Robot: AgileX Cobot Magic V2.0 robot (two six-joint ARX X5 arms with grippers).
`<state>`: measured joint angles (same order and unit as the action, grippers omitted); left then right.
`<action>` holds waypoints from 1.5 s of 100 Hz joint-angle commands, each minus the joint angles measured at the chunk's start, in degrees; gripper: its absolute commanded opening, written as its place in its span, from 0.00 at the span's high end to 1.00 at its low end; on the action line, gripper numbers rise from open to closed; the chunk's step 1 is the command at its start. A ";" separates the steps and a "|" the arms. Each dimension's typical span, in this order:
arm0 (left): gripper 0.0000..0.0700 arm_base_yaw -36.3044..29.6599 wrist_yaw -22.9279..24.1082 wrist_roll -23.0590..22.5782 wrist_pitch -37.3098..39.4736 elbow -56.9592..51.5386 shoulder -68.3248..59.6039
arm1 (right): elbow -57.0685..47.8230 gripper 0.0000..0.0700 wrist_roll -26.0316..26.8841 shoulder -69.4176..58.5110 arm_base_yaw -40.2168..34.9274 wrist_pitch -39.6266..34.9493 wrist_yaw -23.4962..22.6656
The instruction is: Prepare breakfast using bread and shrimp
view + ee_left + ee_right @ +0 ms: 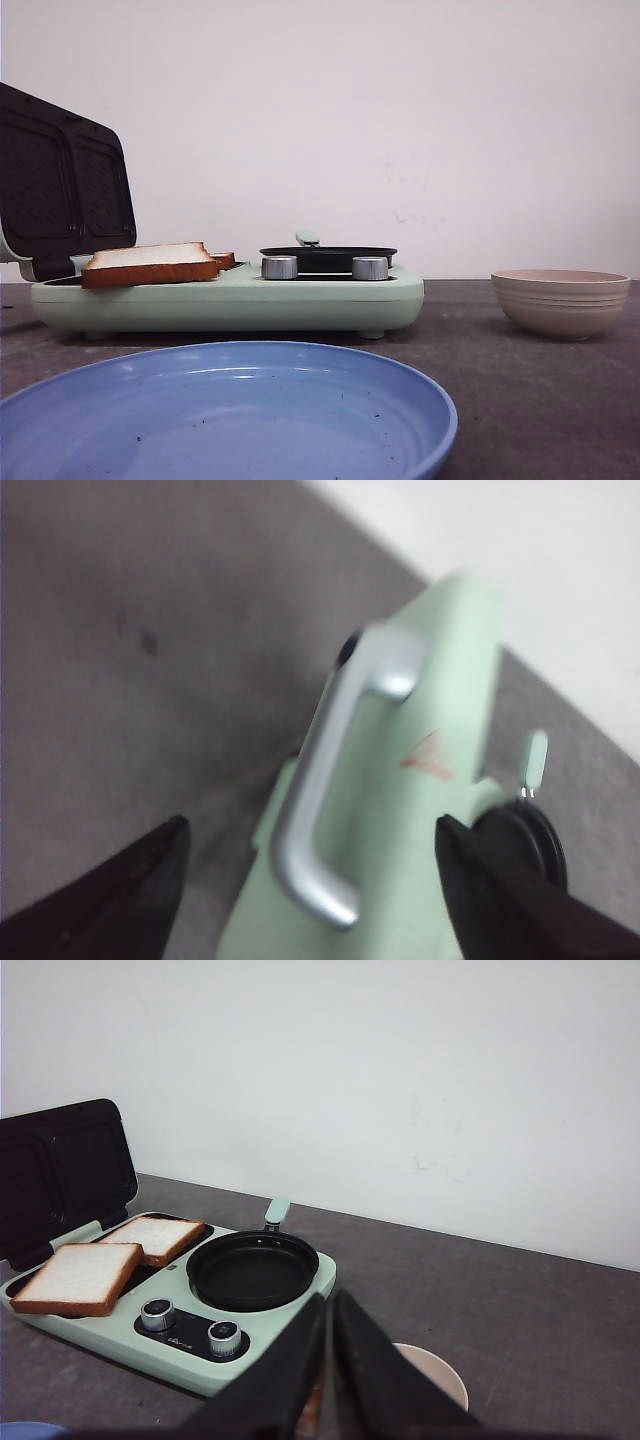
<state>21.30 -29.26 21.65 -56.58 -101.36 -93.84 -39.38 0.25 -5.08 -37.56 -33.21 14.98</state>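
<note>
— Grey table (540, 400), white wall. Grippers?
— Left gripper (310, 900) spread wide over the lid handle (330, 790). Right gripper (330, 1380) pressed closed, empty, above the beige bowl (435, 1370).
— Bread?
— Two slices (80, 1275) (155, 1235) on the open green cooker (230, 300), beside one black pan (252, 1268), two knobs (158, 1312). Front view best shows the blue plate (230, 420)

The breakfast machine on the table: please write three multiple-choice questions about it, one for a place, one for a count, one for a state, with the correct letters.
1. Where do the bread slices lie?
A. on the machine's open grill side
B. in the blue plate
C. in the beige bowl

2. How many silver knobs does the machine have?
A. one
B. two
C. four

3. How is the grill lid?
A. shut
B. removed
C. raised open

Answers:
1 A: both bread slices rest on the machine.
2 B: two silver knobs show in front.
3 C: the lid stands up.
</note>
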 commanded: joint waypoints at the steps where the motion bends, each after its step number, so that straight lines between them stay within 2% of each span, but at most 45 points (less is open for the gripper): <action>1: 0.36 0.17 -0.83 0.90 -1.18 -1.22 -1.36 | -0.24 0.99 -0.28 0.11 -0.46 0.52 -0.17; 47: 0.37 -1.44 -2.75 0.09 -1.97 -1.22 -7.78 | -0.04 1.00 -0.24 0.00 -0.46 0.57 -0.02; 72: 0.39 -3.41 -2.73 0.04 0.63 -1.22 -9.51 | 0.20 1.00 0.61 -0.02 -0.46 0.55 0.07; 76: 0.43 -3.65 -2.73 0.04 1.25 -1.22 -9.49 | 0.20 0.99 0.76 -0.02 -0.46 0.55 0.07; 81: 0.54 -3.82 -2.75 0.02 2.01 -1.22 -9.49 | 0.20 1.00 0.92 -0.02 -0.46 0.55 0.07; 88: 0.75 -4.09 -2.73 0.04 2.62 -1.22 -9.49 | 0.20 1.00 1.33 -0.02 -0.46 0.55 0.07; 94: 0.84 -4.31 -2.71 0.02 2.56 -1.22 -9.49 | 0.20 1.00 1.51 -0.02 -0.46 0.55 0.09; 115: 0.86 -5.11 -2.73 -0.52 2.49 -1.22 -9.51 | 0.20 1.00 2.36 -0.02 -0.46 0.57 0.11; 122: 1.00 -5.38 -2.73 -1.40 2.40 -1.22 -9.49 | 0.20 1.00 2.36 -0.02 -0.46 0.57 0.11; 150: 1.00 -8.44 -4.15 -1.90 4.48 -1.22 -9.49 | 0.20 1.00 2.82 -0.02 -0.46 0.59 0.11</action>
<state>14.68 -31.59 20.29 -53.78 -101.36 -102.19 -38.96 2.07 -5.08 -37.56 -33.21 15.05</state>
